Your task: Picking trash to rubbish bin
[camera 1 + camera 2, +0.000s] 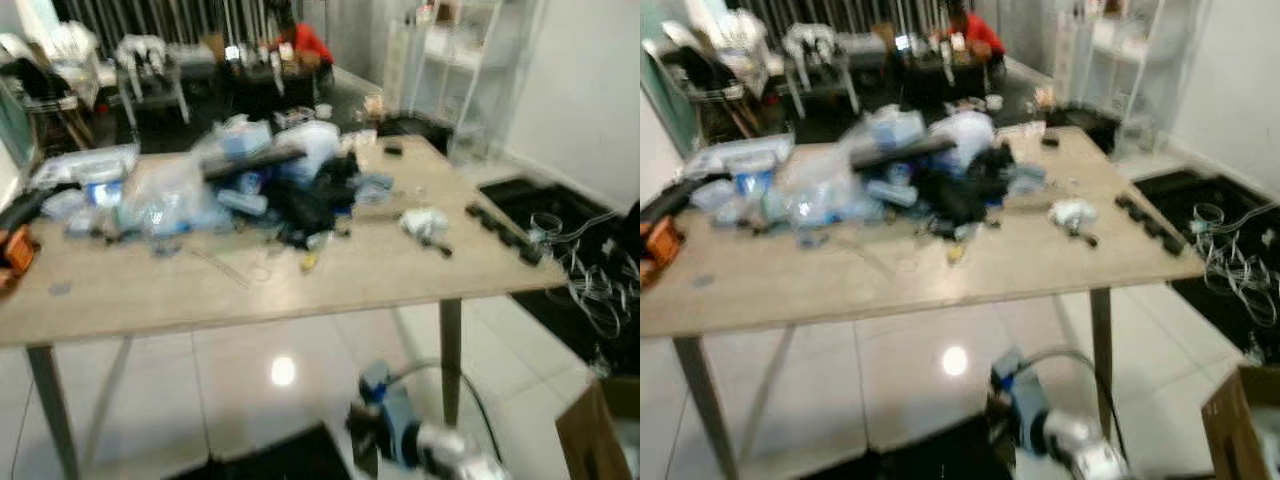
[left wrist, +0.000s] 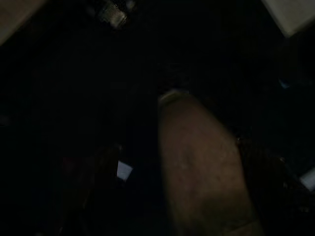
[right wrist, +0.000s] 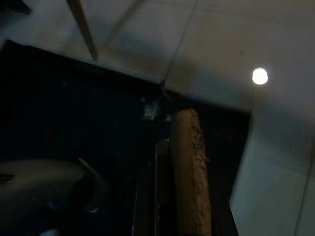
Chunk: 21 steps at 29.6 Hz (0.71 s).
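Both eye views are evenly lit but motion-blurred; a ceiling light glares off the floor tiles (image 1: 283,371). The left wrist view is nearly black.

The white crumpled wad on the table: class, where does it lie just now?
The wad lies on the table's right half, between the dark heap of clutter at centre and the black strip along the right edge.
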Tool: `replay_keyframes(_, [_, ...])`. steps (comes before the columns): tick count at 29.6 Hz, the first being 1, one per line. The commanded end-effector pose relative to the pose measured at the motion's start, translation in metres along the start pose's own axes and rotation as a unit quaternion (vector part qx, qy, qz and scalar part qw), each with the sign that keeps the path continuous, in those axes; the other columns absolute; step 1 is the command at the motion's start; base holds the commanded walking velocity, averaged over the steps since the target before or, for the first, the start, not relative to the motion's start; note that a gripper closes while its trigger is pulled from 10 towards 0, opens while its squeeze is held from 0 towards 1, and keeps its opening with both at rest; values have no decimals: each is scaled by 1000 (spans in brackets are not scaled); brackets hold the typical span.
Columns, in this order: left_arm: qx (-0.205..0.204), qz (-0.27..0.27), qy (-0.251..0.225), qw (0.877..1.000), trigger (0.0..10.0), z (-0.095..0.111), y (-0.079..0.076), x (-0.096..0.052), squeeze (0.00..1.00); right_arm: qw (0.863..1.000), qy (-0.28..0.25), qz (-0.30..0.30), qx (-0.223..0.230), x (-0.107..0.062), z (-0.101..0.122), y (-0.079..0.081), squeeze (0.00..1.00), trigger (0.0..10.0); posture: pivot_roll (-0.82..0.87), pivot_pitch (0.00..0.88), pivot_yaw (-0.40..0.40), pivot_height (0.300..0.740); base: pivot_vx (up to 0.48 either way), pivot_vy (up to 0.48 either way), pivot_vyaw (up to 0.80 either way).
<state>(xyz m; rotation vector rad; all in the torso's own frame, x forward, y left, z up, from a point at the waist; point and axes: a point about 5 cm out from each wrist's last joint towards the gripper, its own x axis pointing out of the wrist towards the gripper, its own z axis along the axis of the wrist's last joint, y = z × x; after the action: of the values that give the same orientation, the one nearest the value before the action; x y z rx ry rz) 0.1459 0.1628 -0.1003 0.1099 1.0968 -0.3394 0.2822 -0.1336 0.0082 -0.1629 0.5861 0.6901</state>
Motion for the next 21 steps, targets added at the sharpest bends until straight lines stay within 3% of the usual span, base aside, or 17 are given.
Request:
replay_keyframes(1, [1,-1,36,999,10000,-17,0,-2,0,996,52,-61,30,-8,-32,-10,0,10000,-184,105,75,740,0,0,-788])
replay_keyframes(4, [1,-1,35,999,10000,-17,0,-2,0,994,67,-80,42,-10,-42,-12,0,10000,-184,105,75,740,0,0,-788])
replay_keyframes(8, [-6,-1,30,1000,10000,-16,0,-2,0,972,134,-170,95,-30,-89,-18,0,10000,-185,107,77,740,0,0,-788])
replay_keyframes(13, [-3,-3,31,999,10000,-16,0,-2,0,956,158,-216,122,-42,-107,-20,0,10000,-193,107,81,740,0,0,-788])
replay_keyframes(16, [0,-3,32,999,10000,-15,0,-2,0,946,178,-237,131,-48,-119,-18,0,10000,-195,105,82,740,0,0,-788])
replay_keyframes(21, [1,-3,29,1000,10000,-12,0,-2,0,920,238,-264,163,-66,-155,-2,0,10000,-190,100,78,740,0,0,-788])
